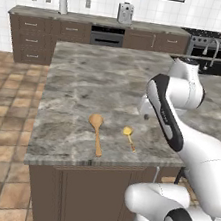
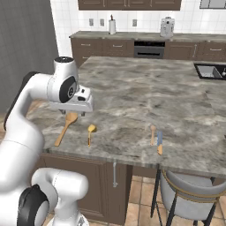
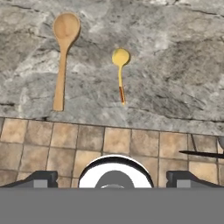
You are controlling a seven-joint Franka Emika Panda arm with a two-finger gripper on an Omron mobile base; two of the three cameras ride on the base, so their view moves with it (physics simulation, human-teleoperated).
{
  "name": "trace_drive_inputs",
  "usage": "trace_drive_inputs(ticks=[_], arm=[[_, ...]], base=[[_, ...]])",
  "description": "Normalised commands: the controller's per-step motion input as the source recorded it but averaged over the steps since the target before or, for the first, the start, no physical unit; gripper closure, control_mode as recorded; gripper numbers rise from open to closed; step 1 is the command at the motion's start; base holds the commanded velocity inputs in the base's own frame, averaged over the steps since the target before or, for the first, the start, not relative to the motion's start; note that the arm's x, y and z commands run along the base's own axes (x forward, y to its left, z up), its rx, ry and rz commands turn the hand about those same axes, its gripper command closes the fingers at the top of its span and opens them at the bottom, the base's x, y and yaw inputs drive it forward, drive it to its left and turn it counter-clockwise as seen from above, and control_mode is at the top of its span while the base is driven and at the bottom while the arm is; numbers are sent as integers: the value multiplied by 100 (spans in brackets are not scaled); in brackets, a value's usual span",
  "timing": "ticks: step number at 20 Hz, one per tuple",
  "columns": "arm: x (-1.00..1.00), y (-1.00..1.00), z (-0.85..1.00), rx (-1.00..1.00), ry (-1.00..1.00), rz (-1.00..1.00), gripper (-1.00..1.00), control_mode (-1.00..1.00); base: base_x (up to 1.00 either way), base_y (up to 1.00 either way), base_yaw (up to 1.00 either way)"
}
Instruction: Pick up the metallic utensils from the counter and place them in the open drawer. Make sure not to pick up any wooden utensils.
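Note:
A shiny golden-yellow metallic utensil [image 3: 120,70] [image 1: 128,135] [image 2: 90,132] lies on the grey marbled counter [image 1: 97,80] near its front edge. To its left lies the long tan wooden spoon [image 3: 63,57] [image 1: 96,133] [image 2: 65,127]. Farther right along the edge rests a utensil with a bluish-grey blade and a tan-orange handle [image 2: 159,140], with a small tan utensil [image 2: 152,132] next to it. My gripper [image 2: 72,113] [image 3: 113,179] hangs above the counter's front edge over the wooden spoon and the golden utensil, open and holding nothing. The open drawer is out of view.
Dark brown cabinet fronts [image 2: 101,181] run under the counter edge, with tiled floor [image 1: 5,116] to the left. A grey chair [image 2: 190,194] stands at the counter's right front. A sink [image 2: 212,70] is set in at the far right.

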Motion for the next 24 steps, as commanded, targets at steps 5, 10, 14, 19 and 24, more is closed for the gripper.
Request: trace_drive_inputs(ticks=[5, 10, 14, 19, 24], arm=[[3, 0, -21, 0, 1, 0, -100, -100], [19, 0, -25, 0, 3, 0, -100, -100], [24, 0, -30, 0, 1, 0, -100, -100], [28, 0, -33, 0, 1, 0, -100, -100], [21, 0, -40, -3, 1, 0, -100, -100]], base=[[0, 0, 0], [0, 0, 0], [0, 0, 0], [0, 0, 0], [0, 0, 0]])
